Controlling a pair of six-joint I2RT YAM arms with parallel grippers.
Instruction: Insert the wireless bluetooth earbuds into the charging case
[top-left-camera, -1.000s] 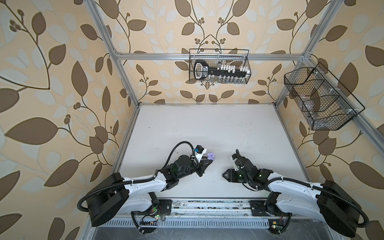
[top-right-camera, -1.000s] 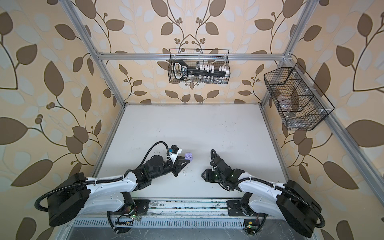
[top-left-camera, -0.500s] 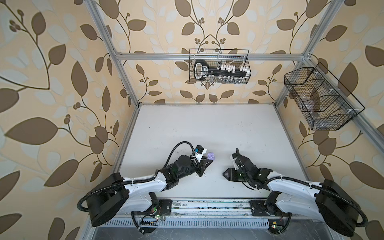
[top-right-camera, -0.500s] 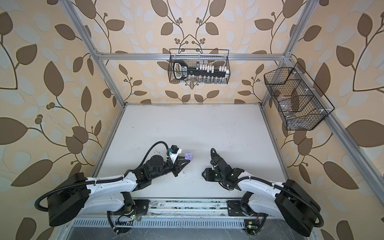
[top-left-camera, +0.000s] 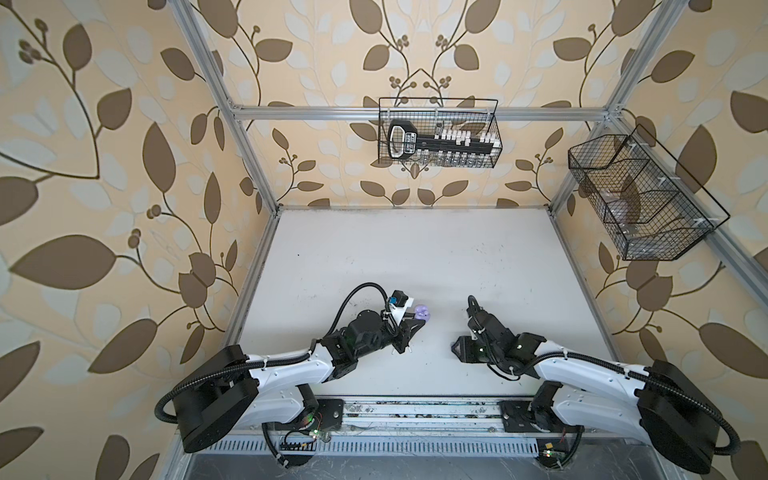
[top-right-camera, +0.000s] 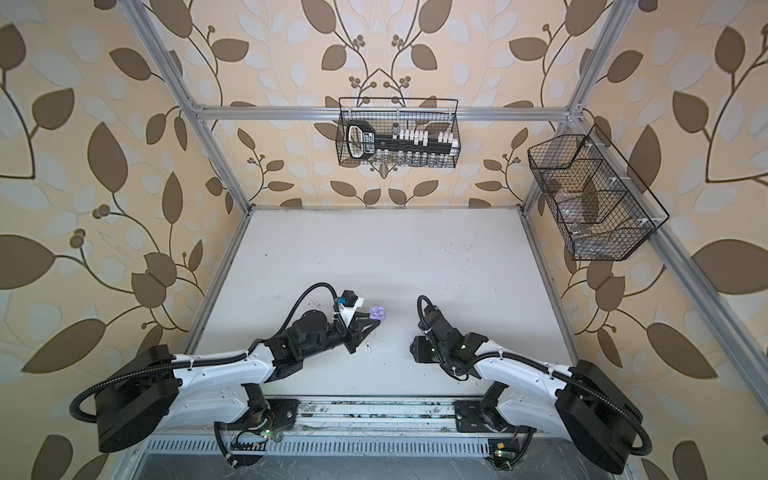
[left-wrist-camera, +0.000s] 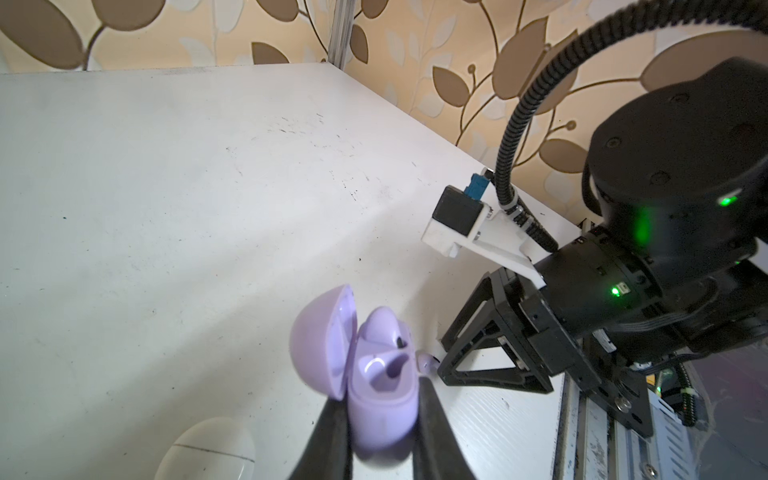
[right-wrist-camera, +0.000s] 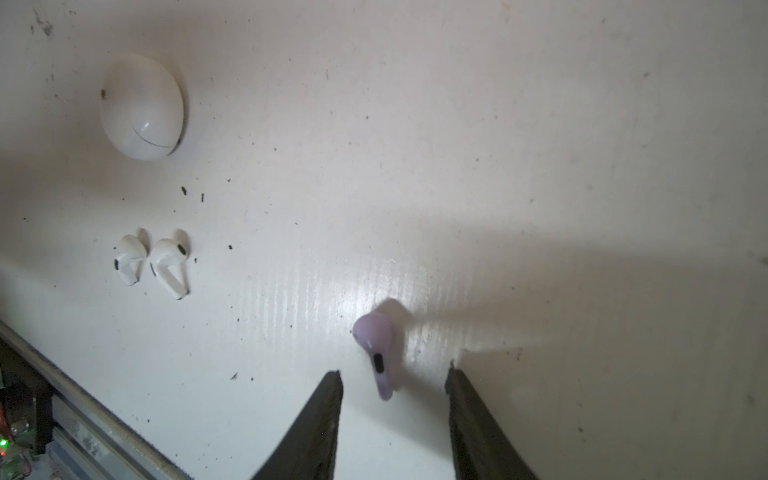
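Left tool (left-wrist-camera: 377, 392) pinches the rounded lilac plastic charging case (left-wrist-camera: 365, 370) by its lower half, lid hinged open. One lilac stemmed earbud (left-wrist-camera: 380, 328) sits in a slot of the case; the slot beside it shows bare. Cannot tell whether the case rests on the white bench (top-left-camera: 415, 249) or is lifted.

Right tool (right-wrist-camera: 393, 371) points down at the bench, fingers spread, gripping nothing. A second small lilac plastic earbud (right-wrist-camera: 376, 345), blurred, lies on the bench between and just ahead of the fingertips, touching neither.

Off to one side lie a pair of white stemmed plastic earbuds (right-wrist-camera: 168, 262), side by side, and a closed white egg-shaped plastic case (right-wrist-camera: 141, 106), apart from them.
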